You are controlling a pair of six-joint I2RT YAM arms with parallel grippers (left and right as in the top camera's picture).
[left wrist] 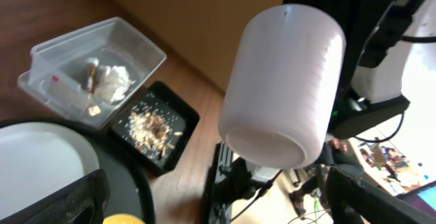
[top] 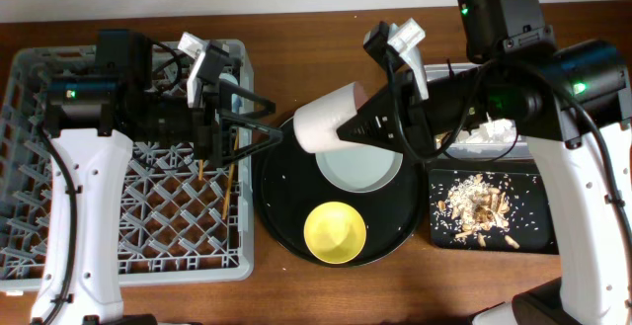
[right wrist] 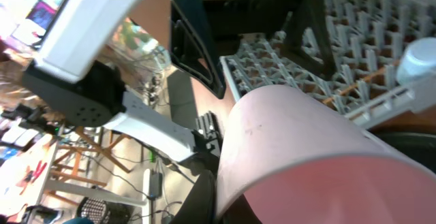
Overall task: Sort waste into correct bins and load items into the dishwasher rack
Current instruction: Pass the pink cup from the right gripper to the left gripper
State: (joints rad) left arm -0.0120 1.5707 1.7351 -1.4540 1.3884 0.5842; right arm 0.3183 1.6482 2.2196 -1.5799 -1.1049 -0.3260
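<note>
My right gripper is shut on the pink cup, held on its side above the round black tray's left rim; the cup also shows in the left wrist view and the right wrist view. My left gripper is open and empty at the grey dishwasher rack's right edge, facing the cup. Two chopsticks lie in the rack. The pale plate and yellow bowl sit on the round tray. Tissue and gold foil lie in the clear tub. Food scraps fill the black tray.
The large round black tray sits between the rack and the bins. A pale bluish round object stands in the rack near its edge. My right arm covers most of the clear tub in the overhead view.
</note>
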